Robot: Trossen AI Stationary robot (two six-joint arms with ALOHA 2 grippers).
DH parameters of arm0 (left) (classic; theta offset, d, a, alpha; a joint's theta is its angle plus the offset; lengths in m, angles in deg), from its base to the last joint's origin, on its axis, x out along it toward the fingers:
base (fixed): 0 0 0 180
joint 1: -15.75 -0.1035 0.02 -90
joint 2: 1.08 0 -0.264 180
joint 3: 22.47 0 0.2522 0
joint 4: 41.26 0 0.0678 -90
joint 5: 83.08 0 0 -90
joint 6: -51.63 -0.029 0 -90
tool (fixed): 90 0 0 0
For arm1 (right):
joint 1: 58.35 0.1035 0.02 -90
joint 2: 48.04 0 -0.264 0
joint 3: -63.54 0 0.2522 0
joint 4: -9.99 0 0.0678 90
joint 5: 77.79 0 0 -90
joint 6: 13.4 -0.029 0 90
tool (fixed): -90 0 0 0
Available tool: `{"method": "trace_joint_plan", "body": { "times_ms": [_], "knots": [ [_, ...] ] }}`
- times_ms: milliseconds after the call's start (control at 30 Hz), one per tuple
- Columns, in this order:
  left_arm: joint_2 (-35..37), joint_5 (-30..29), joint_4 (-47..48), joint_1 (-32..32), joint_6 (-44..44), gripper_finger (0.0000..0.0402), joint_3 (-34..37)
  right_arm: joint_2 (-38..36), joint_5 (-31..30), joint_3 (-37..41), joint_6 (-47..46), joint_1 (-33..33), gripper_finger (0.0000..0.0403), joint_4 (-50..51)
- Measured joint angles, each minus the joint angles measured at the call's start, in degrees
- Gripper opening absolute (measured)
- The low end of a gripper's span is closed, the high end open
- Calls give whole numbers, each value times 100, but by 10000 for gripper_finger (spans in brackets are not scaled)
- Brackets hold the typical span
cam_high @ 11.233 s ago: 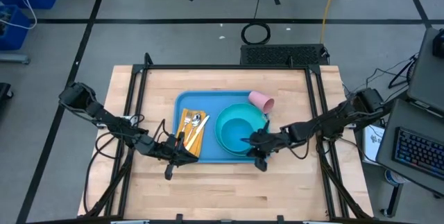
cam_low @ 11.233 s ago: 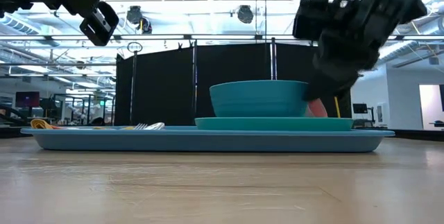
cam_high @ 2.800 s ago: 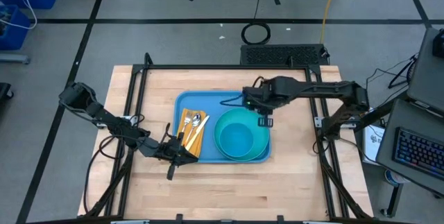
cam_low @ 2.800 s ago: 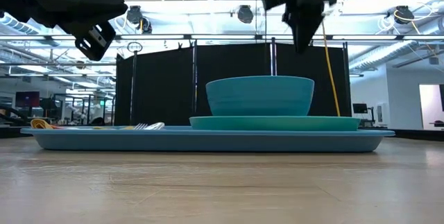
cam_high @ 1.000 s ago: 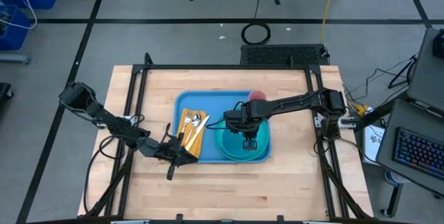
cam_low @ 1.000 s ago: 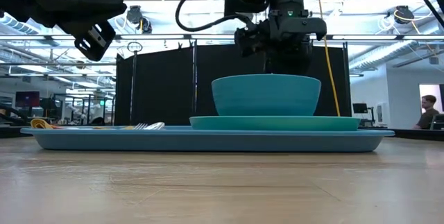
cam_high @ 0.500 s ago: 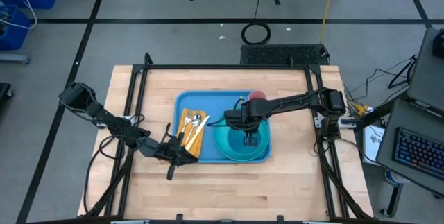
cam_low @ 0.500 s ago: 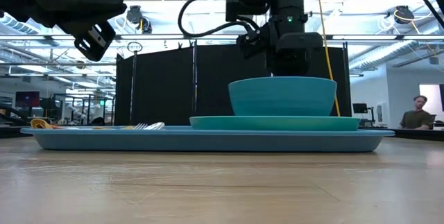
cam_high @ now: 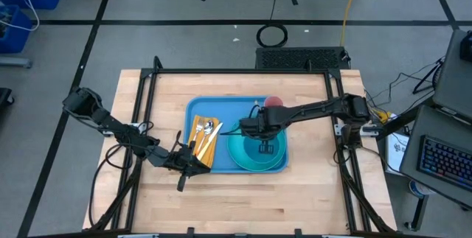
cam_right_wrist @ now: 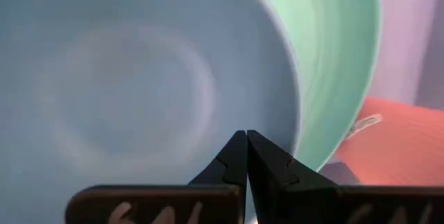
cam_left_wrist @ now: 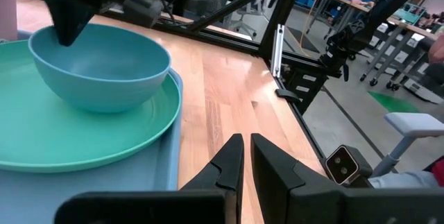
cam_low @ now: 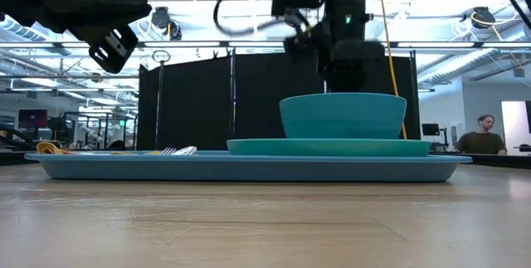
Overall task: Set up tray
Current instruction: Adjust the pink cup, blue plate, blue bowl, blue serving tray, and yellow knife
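Your right gripper (cam_high: 267,148) hangs over the bowl (cam_high: 254,147), fingers pressed together and empty, tips just above the bowl's inside. The bowl sits on the plate (cam_high: 279,161) in the tray (cam_high: 193,109) directly below. Your left gripper (cam_high: 182,183) waits beside the tray's near-left corner, fingers nearly together, holding nothing.

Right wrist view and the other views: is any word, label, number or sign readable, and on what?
No text can be read.
Sticker on the pink cup: too blurred.
Pale marks on the right gripper housing: cut off, unreadable.
White tag beyond the table, left wrist view: too small.
Tray, plate, bowl: no markings seen.
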Motion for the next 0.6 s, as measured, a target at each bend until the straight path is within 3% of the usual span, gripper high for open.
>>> {"method": "trace_joint_plan", "body": {
  "times_ms": [267, 500, 600],
  "knots": [
    [0, -1, 0, 0, -24, 31, 0, -802, -621, 2, -363, 414, 0, -181],
    [0, 0, 0, 0, -27, 31, 0, -1313, -1037, 3, -1751, 647, 0, 641],
    [1, 0, 0, 0, -26, 31, 0, -1442, -813, 221, -2346, 587, 0, 742]
  ]
}}
